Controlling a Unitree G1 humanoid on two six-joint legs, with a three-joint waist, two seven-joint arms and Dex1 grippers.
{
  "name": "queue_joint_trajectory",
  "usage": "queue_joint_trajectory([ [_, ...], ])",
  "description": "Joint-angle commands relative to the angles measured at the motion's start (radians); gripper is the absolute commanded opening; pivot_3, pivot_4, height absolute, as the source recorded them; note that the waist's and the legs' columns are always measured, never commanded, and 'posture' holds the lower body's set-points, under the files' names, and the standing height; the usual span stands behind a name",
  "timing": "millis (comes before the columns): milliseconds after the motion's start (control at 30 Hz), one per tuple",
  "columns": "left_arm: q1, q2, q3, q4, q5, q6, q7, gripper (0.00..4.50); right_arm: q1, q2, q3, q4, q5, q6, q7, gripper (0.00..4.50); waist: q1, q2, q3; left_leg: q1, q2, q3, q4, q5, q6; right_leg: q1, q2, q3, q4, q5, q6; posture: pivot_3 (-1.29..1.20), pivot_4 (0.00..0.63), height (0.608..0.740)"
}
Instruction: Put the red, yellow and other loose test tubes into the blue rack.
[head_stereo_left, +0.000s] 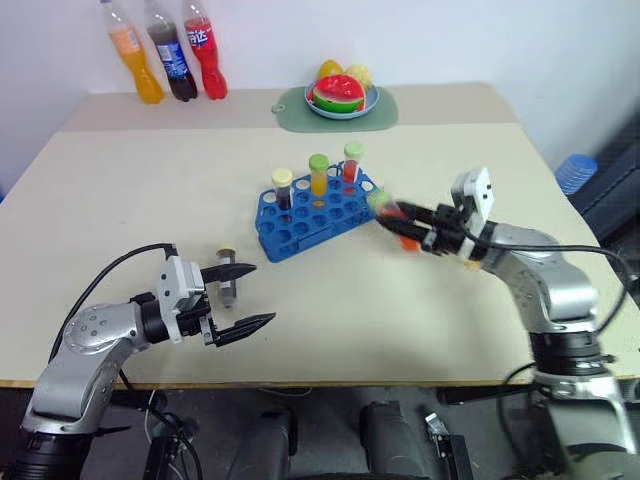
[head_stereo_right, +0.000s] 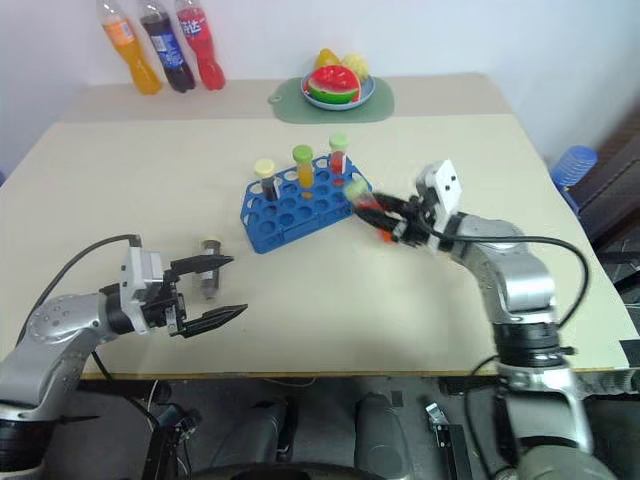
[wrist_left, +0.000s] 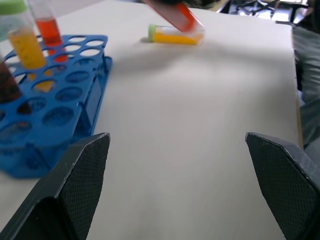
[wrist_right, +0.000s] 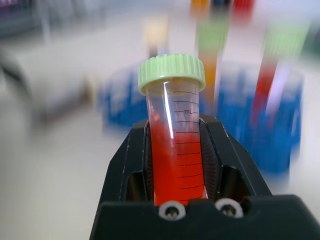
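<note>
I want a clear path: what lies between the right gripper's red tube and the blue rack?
Only bare table separates the red tube from the blue rack, seen in the left eye view.

Up close, the red tube (wrist_right: 175, 150) carries "mL" printed beside its black graduation lines, just under the pale green cap; no figures readable along the scale. At the back of the table, the red bottle (head_stereo_left: 205, 50) has a label with white lettering, too small to make out. The dark bottle (head_stereo_left: 172, 52) wears a blue label, the orange bottle (head_stereo_left: 135, 55) a band too, and neither can be read. Nothing legible on the rack (head_stereo_left: 310, 212).
</note>
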Motion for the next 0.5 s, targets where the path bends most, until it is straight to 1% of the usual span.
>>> queue_joint_trajectory([
  [33,-0.014,-0.016,-0.008,0.017,0.006,-0.035,-0.007,4.50,-0.085,0.118,-0.047,0.170,-0.035,-0.261,-0.089,0.78,0.002,0.000,0.000,0.000,0.000,0.000,0.000,0.000,0.000,0.000,0.000,0.000,0.000,0.000,0.000,0.00,0.150,0.740],
  [200,-0.006,-0.035,-0.009,0.029,0.006,-0.055,-0.002,4.50,-0.159,0.240,-0.070,0.484,-0.087,-0.590,-0.125,0.78,0.006,0.000,0.000,-0.001,-0.001,0.000,-0.001,0.000,0.000,0.000,-0.001,0.000,-0.001,0.000,0.000,0.00,0.150,0.740],
  [267,-0.002,-0.042,-0.005,0.031,0.001,-0.058,0.002,4.50,-0.191,0.265,-0.076,0.608,-0.109,-0.698,-0.142,0.78,0.002,0.000,0.000,-0.001,-0.001,0.000,-0.001,0.000,0.000,-0.001,-0.001,0.000,-0.001,0.000,0.000,0.00,0.150,0.740],
  [500,0.041,-0.037,0.019,0.015,-0.001,-0.067,0.009,4.50,-0.299,0.315,-0.093,0.910,-0.146,-0.927,-0.193,0.78,-0.015,0.001,0.000,0.000,0.000,0.001,-0.002,0.001,-0.001,-0.002,0.000,0.000,0.000,0.000,0.000,0.00,0.150,0.740],
])
